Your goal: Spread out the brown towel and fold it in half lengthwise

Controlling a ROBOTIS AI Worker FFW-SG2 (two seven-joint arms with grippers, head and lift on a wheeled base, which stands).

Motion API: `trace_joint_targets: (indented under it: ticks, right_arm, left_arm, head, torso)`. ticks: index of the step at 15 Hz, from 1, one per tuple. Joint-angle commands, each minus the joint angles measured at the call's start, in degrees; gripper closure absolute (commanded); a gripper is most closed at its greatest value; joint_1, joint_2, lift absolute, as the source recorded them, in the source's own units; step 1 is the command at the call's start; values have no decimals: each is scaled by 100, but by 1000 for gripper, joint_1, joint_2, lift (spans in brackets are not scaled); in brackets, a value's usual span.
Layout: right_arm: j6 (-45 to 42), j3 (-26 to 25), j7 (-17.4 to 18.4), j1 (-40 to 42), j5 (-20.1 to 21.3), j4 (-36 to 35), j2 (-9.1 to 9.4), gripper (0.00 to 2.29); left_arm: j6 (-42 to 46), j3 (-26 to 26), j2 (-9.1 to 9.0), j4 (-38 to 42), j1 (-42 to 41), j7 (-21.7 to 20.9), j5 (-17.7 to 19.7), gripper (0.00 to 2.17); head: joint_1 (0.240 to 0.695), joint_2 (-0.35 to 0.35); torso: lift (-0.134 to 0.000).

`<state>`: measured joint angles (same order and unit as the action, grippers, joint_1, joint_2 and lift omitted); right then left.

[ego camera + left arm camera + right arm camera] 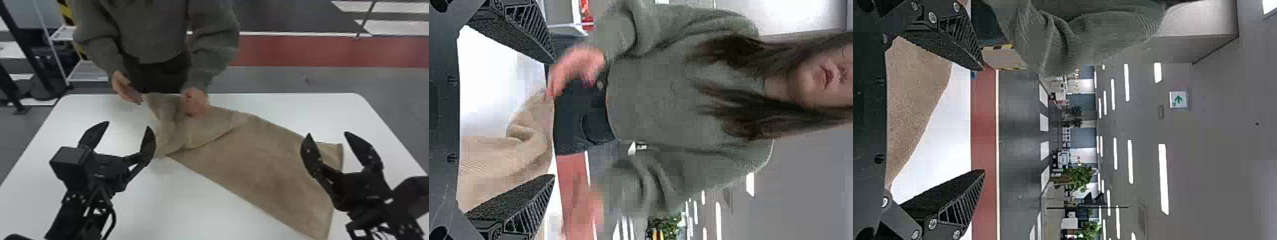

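Note:
The brown towel [261,159] lies slantwise on the white table, crumpled and folded over at its far left end, flatter toward the near right. A person's hands [195,101] are at its far end. My left gripper [127,129] is open left of the crumpled part, nothing between its fingers. Over the towel's right side, my right gripper [328,137] stands open. In the left wrist view the towel [509,165] shows behind the open left gripper [553,120]; in the right wrist view the towel [915,95] shows beyond the open right gripper [984,120].
The white table [79,105] extends on both sides of the towel. The person stands at its far edge, with forearms reaching over it. A shelf rack [87,71] is behind at the left.

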<state>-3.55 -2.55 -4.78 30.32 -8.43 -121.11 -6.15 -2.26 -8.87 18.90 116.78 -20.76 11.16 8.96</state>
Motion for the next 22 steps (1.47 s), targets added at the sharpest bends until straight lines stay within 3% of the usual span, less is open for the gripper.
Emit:
trace_joint_targets:
  ticks: [1,12,16,22]
  right_arm:
    - [0,0,3,0,-1,-1,0,171]
    - [18,-9,-23,70,-18,-9,-9,178]
    - [141,-62,-261,352,-370,-141,-150,218]
    - [88,-202,-357,976,-458,-273,-334,218]
  left_arm:
    - [-16,-1,0,2,2,0,0,73]
    - [-16,-9,-9,-6,-16,0,0,73]
    - [2,-9,-9,-24,-7,0,0,73]
    - [2,-9,-18,-112,28,0,0,73]
  head:
    - [695,-28]
    - [695,-29]
    - [695,-26]
    - [695,-27]
  torso:
    - [-128]
    - [-128]
    - [-128]
    - [-128]
